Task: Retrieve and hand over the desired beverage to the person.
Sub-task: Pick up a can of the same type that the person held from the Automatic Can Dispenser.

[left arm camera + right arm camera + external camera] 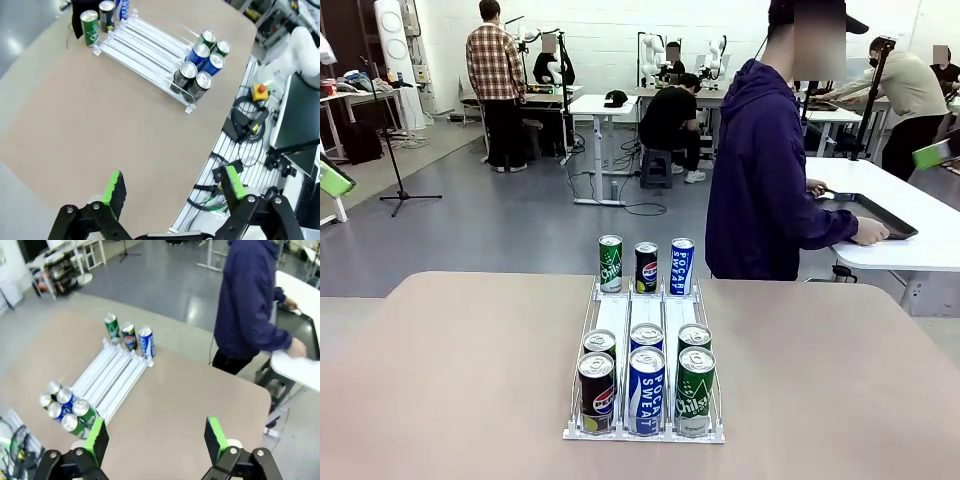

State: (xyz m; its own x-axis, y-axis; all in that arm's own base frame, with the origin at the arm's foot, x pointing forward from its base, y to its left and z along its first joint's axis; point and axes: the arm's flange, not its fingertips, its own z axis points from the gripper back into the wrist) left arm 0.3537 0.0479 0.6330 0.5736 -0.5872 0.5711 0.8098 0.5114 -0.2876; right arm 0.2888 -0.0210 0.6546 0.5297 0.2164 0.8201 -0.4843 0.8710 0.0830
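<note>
Beige table [450, 380] takes up the near part of a workshop room, with a clear 3-lane rack [645, 312] at its middle, running from the robot's side toward the far edge. 6 cans stand upright in the rack. On the table just beyond its far end, side by side, are the far green can [610, 264], the far black can [646, 267] and the far blue can [682, 266]. At the near end, against the rack's front stop, stand the near black can [596, 392], the near blue can [646, 390] and the near green can [695, 392], with a second row of cans [647, 336] just behind them. Which can is wanted I cannot tell.

The person [760, 170], in a dark purple hooded jacket, stands just beyond the table's far edge, to the right of the rack, turned sideways toward a white side table [920, 255]. The person's hand [870, 232] rests at the edge of a dark tray [885, 215] lying on that side table.

The left tool [174, 189] is released, its 2 green-padded fingers spread wide and gripping nothing. It hangs high over the table's edge, well apart from the rack. The right tool [156, 437] is likewise released, fingers wide apart, high above the table, with the rack off to one side and the person beyond the far edge.
</note>
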